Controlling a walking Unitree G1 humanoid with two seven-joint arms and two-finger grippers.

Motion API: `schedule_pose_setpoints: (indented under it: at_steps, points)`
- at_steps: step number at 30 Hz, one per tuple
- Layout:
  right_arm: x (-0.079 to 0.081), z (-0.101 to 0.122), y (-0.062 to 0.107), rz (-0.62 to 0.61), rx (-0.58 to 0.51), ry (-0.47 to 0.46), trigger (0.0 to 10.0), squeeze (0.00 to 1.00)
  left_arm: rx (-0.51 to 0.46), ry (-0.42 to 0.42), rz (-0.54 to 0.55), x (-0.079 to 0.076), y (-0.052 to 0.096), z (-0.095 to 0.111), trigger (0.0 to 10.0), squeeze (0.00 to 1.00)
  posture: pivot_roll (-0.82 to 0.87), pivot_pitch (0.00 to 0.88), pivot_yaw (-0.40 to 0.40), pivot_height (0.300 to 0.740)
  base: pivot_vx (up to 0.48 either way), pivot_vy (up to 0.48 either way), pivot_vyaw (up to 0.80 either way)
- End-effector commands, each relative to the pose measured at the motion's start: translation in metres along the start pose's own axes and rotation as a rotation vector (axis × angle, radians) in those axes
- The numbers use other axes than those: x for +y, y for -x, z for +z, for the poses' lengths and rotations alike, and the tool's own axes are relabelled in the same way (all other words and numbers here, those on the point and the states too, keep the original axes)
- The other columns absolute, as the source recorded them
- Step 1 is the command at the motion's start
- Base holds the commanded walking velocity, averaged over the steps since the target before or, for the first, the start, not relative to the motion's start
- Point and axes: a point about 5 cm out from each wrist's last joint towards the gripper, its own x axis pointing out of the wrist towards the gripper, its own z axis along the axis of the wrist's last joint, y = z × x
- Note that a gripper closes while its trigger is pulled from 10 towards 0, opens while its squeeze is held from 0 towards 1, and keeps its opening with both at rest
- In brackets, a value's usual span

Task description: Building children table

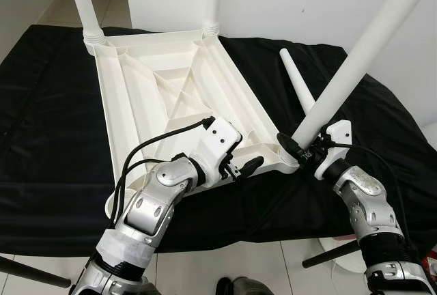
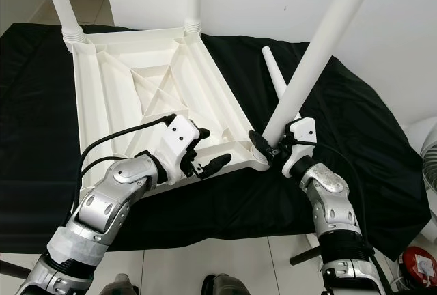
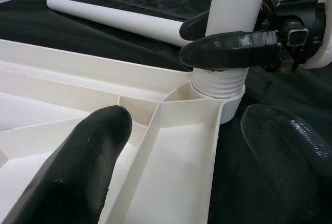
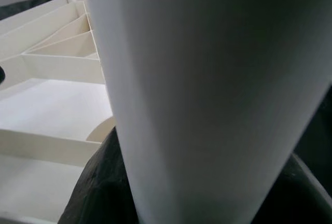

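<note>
Currently right gripper (image 1: 295, 147) pinches white leg (image 1: 355, 66) just above its threaded base, seated in upturned tabletop (image 1: 171, 83) corner socket. Left gripper (image 1: 249, 166) spread, straddling the tabletop's edge rib beside that socket.

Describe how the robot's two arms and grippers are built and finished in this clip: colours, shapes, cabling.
Both arms have glossy silver shells with black ribbed joints. The left arm has a white band near its base and black cables looping to a white wrist block. The right arm also ends in a white wrist housing. The left gripper and right gripper each carry two long, rounded, glossy black fingers.
</note>
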Motion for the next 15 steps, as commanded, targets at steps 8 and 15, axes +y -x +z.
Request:
schedule_pose_setpoints:
  at_steps: [8,15]
  points:
    - [0.023,-0.018,-0.005,-0.091,0.039,-0.103,0.0,0.0,-0.013,-0.027,0.026,-0.001,-0.003,0.004,10.0,0.0,0.09,0.001,-0.087,0.74,0.0,0.0,0.0]
    - [0.027,-0.024,-0.008,-0.213,0.079,-0.113,0.0,0.0,-0.011,-0.029,0.022,-0.001,-0.003,0.004,10.0,0.0,0.08,0.0,-0.085,0.74,0.0,0.0,0.0]
